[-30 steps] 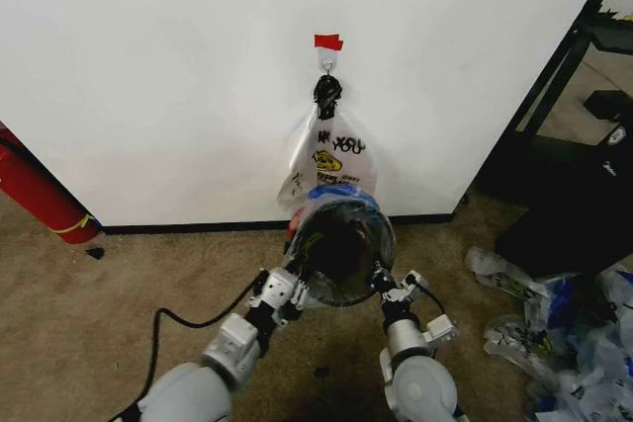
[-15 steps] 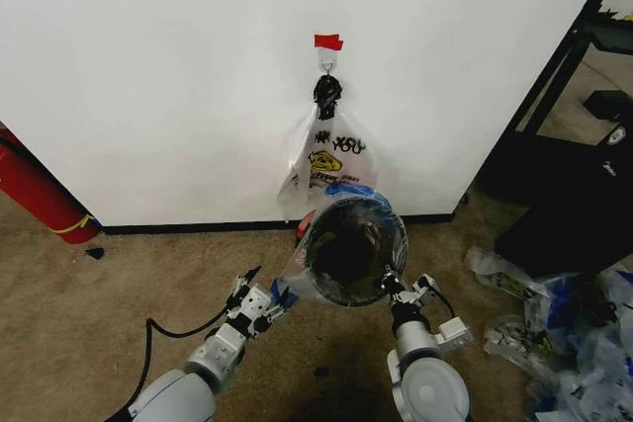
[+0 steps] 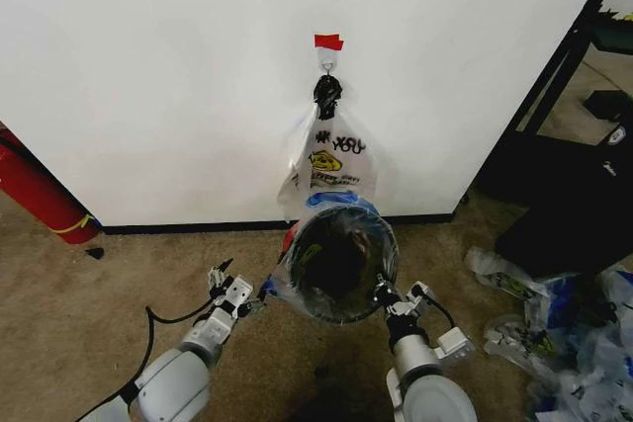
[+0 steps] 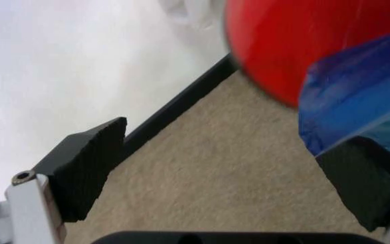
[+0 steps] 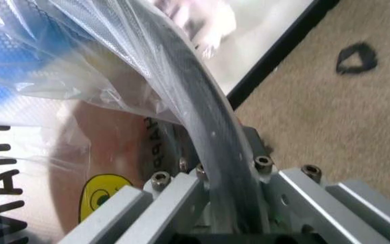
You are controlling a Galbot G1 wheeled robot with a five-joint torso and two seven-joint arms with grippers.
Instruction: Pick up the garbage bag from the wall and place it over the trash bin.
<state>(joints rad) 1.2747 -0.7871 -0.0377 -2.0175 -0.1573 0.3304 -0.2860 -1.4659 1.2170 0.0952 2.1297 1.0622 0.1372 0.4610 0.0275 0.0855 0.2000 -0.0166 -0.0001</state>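
So the garbage bag (image 3: 341,207) is draped over the trash bin (image 3: 336,259), my right hand (image 3: 384,294) clamped on the bin's rim, left hand (image 3: 235,289) spread empty beside it; it's flimsy, slippery film, so I'd pinch its edge.

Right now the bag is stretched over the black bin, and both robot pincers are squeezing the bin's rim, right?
Not quite. The garbage bag is over the trash bin, but only the right pincer is clamped on the rim, as the right wrist view shows. The left pincer is open and apart from the bin, with bare carpet between its fingers in the left wrist view.
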